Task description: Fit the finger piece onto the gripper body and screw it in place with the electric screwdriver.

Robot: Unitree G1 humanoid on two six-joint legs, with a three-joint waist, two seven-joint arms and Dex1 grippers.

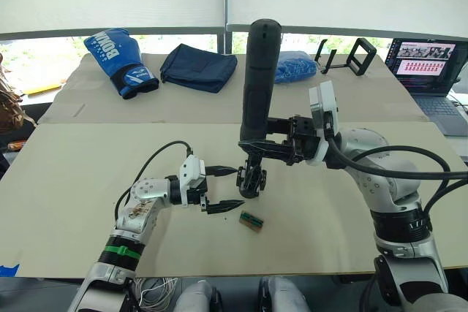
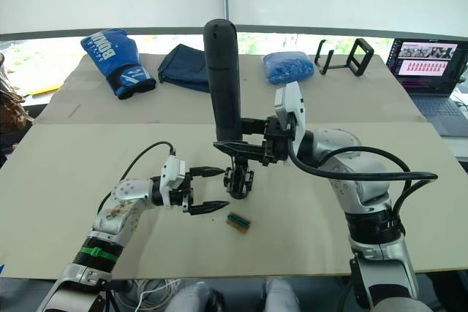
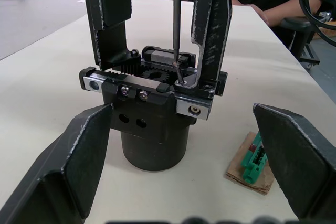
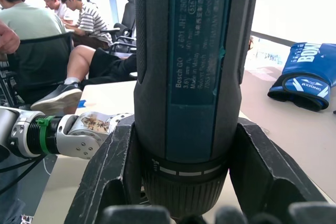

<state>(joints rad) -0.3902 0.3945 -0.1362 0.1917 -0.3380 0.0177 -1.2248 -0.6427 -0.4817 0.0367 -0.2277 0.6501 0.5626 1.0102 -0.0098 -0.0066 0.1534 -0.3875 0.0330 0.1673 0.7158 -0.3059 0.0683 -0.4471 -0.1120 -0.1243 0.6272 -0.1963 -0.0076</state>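
Observation:
The gripper body (image 1: 251,180) stands upright on the table's middle. In the left wrist view the gripper body (image 3: 155,129) carries two upright black fingers; the finger piece (image 3: 212,24) sits on its metal rail. My right gripper (image 1: 257,145) is shut on the electric screwdriver (image 1: 261,78), held vertical with its thin bit (image 3: 176,24) down on a screw beside the finger piece's base. The right wrist view looks at the side of the screwdriver (image 4: 194,77), clamped between my fingers (image 4: 113,177). My left gripper (image 1: 232,187) is open just left of the body, with nothing held.
A small green connector (image 1: 251,221) on a brown scrap lies just in front of the gripper body. At the table's back are a blue boxing glove (image 1: 117,60), a dark cloth (image 1: 199,66), a blue bag (image 1: 296,65), black stands (image 1: 349,56) and a laptop (image 1: 428,63). People (image 4: 58,24) sit beyond the table.

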